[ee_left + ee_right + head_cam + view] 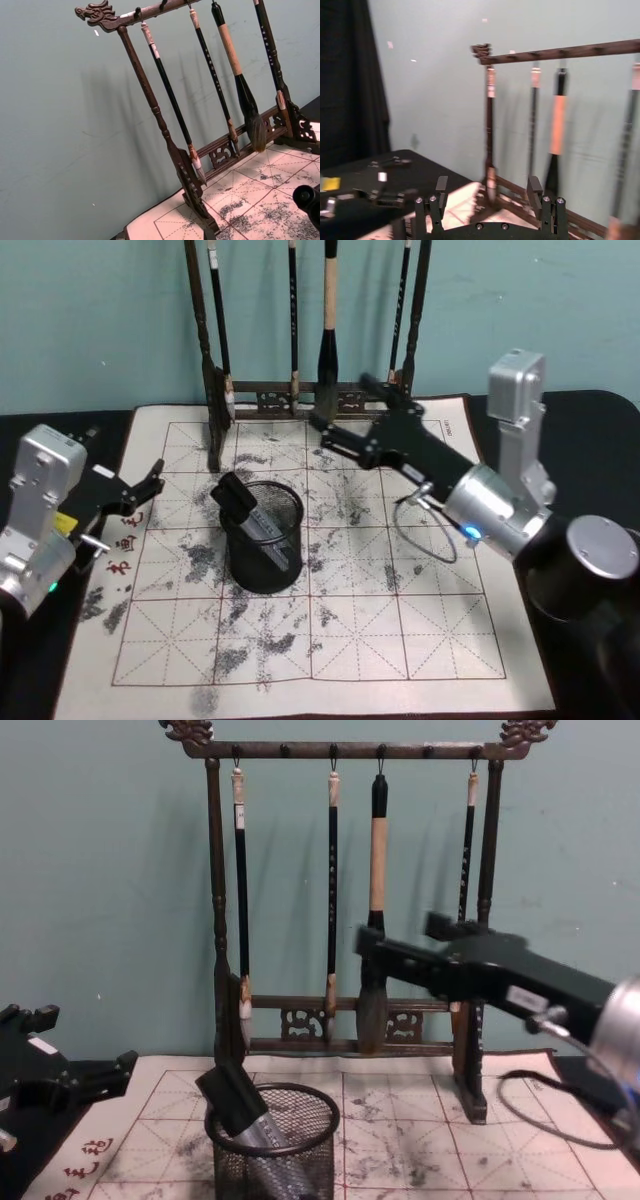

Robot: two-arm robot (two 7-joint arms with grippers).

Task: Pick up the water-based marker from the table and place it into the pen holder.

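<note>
marker [255, 520]: a grey barrel with a black cap, inside the pen holder, leaning with the cap up and tilted toward the robot's left; the cap sticks out above the rim, seen also in the chest view [238, 1105].
pen holder [268, 575]: round black wire-mesh cup, upright on the practice sheet, in front of the brush rack's left post.
right gripper [338, 423]: raised above the sheet behind and to the right of the pen holder, near the rack's base rail; fingers spread apart and holding nothing, two black fingers with a clear gap in the right wrist view [489, 191].
left gripper [148, 487]: parked at the left edge of the sheet, well apart from the pen holder; its black fingers look parted and hold nothing.
brush rack [215, 900]: tall dark wooden frame at the back of the sheet, four brushes hanging from its top bar.
practice sheet [400, 640]: white gridded paper with grey ink smudges, on a black table [600, 430].
</note>
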